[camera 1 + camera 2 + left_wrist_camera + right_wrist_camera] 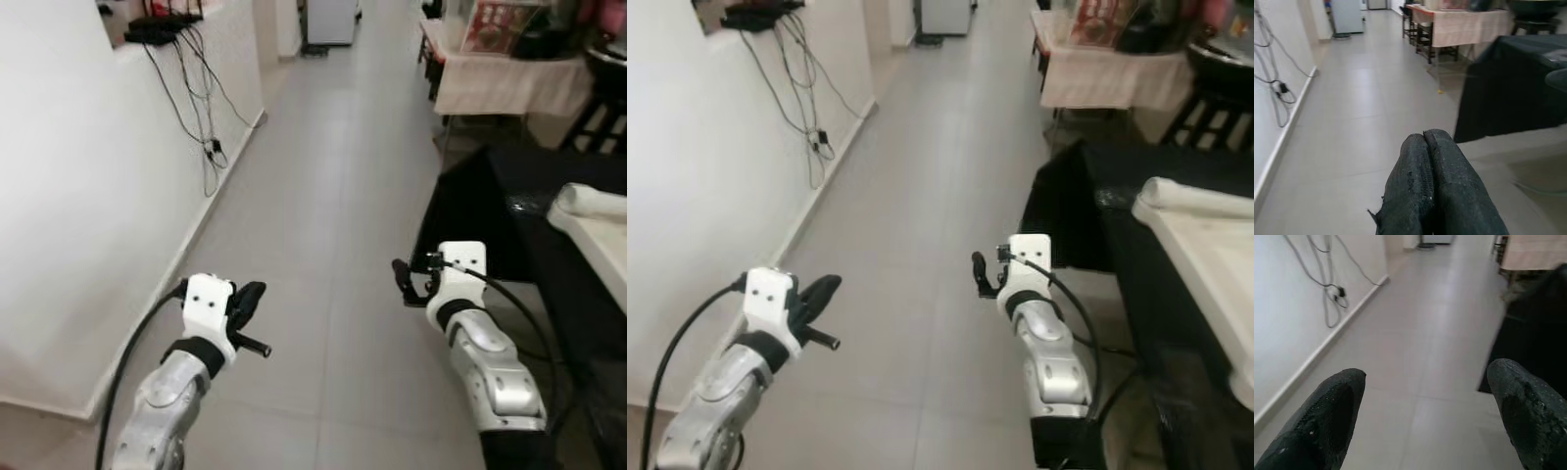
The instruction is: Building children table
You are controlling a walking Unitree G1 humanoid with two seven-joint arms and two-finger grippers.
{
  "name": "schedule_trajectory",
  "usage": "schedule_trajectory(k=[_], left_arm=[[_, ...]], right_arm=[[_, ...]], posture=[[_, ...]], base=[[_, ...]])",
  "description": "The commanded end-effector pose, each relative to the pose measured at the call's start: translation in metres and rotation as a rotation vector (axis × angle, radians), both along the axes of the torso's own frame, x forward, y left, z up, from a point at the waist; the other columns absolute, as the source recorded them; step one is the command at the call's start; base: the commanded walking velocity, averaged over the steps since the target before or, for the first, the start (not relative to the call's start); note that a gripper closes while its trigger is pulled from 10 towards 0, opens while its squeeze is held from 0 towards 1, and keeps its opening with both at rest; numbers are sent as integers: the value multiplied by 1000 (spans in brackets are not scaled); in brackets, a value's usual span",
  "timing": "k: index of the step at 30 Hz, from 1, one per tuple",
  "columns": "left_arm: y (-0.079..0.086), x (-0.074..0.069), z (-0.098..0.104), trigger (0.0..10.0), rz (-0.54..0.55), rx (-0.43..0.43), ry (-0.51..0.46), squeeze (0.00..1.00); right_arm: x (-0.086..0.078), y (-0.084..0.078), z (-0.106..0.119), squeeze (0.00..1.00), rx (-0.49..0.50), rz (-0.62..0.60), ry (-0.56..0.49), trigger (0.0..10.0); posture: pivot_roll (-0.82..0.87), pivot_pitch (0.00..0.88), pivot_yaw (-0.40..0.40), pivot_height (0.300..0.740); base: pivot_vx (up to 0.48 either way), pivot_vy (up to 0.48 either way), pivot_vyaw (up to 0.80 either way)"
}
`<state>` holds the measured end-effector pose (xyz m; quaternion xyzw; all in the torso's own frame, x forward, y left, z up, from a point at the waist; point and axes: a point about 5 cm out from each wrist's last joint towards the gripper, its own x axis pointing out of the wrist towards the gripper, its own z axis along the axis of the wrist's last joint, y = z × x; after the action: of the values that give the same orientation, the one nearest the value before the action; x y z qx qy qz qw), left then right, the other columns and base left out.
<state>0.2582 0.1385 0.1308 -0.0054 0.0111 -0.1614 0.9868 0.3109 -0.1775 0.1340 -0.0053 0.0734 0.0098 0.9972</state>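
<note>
Both arms are held forward at about waist height over a bare tiled floor (323, 196), carrying nothing. This looks like a travelling pose: the robot faces down a corridor, and nothing within reach of the fingers is there to be worked on.

The left gripper (250, 318) has its fingers (1435, 191) pressed flat together, with no gap and nothing between them. That suits an arm with no job yet, tucked narrow so it does not catch anything. The right gripper (407, 284) is the opposite: its fingers (1327, 416) stand wide apart, empty, with only floor between them, as if ready to take hold of something once it comes near.

Off to the right-finger side stands a table draped in black cloth (500, 215), and on top of it a pale slab with a rounded white edge (1195, 235). This may be a part of the children's table to be built, but I cannot tell for certain. It lies well apart from both sets of fingers. Beyond the fingers, far down the corridor, a second table under a light cloth (509, 78) carries assorted items too small to name.

On the left-finger side a white wall (88, 176) runs alongside, with black cables (201, 127) hanging down it.

I judge that assembly has not begun.
</note>
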Motion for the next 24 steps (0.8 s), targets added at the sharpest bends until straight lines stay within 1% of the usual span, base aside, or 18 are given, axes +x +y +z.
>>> schedule_trajectory(k=[1,24], left_arm=[[6,0,-3,10000,20,17,15,0],[7,0,-3,10000,20,16,14,0]], right_arm=[[0,8,-2,0,16,24,7,10000],[1,8,-2,0,18,25,12,10000]], posture=[[-2,70,-29,740],[-3,72,-30,740]], base=[[356,0,0],[360,0,0]])
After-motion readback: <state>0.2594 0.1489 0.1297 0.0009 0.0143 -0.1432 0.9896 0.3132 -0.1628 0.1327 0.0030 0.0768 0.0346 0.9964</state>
